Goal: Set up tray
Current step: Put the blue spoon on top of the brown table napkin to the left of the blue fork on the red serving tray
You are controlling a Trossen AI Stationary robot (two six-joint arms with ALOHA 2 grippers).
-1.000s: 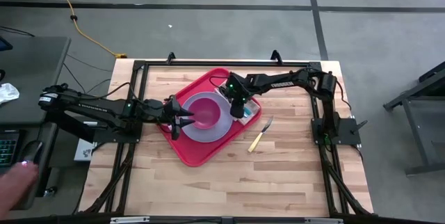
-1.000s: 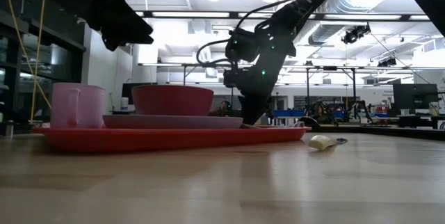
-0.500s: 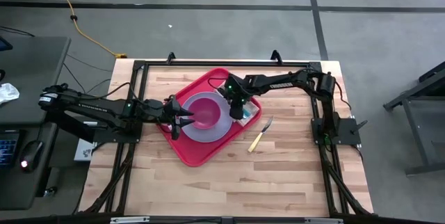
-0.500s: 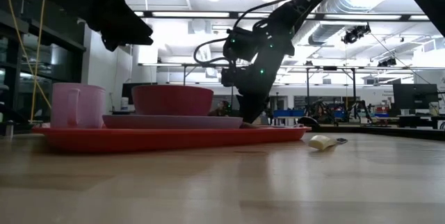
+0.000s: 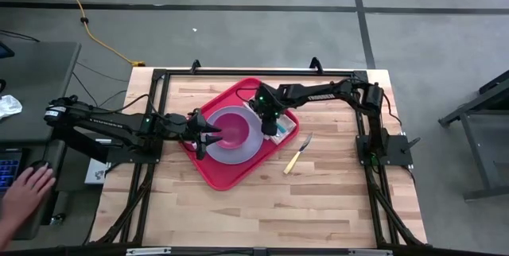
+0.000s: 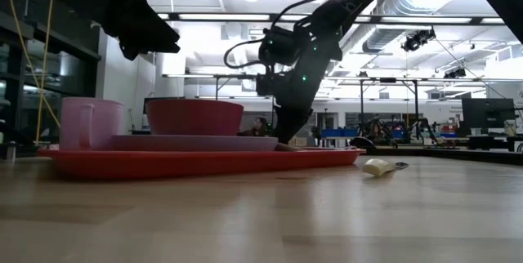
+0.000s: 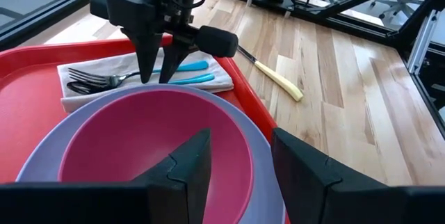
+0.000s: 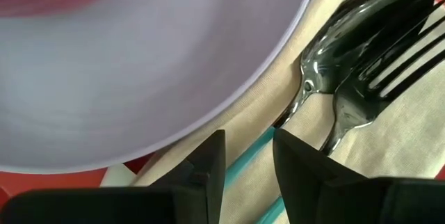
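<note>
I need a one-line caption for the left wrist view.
Right gripper reaches down to the napkin with cutlery beside the pink bowl on the red tray.

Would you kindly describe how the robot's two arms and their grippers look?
Both arms are dark, jointed and slim, with black cables looped alongside. The right arm carries white TROSSEN lettering and small green lights near its wrist. The right gripper has two thin, tapering black fingers; the left gripper has the same kind of fingers.

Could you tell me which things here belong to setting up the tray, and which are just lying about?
Part of the job:
- tray
- lavender plate with the red bowl
- pink cup
- napkin with fork and spoon
- knife, on the table beside the tray

Lying about:
- yellow cable
- person's hand
</note>
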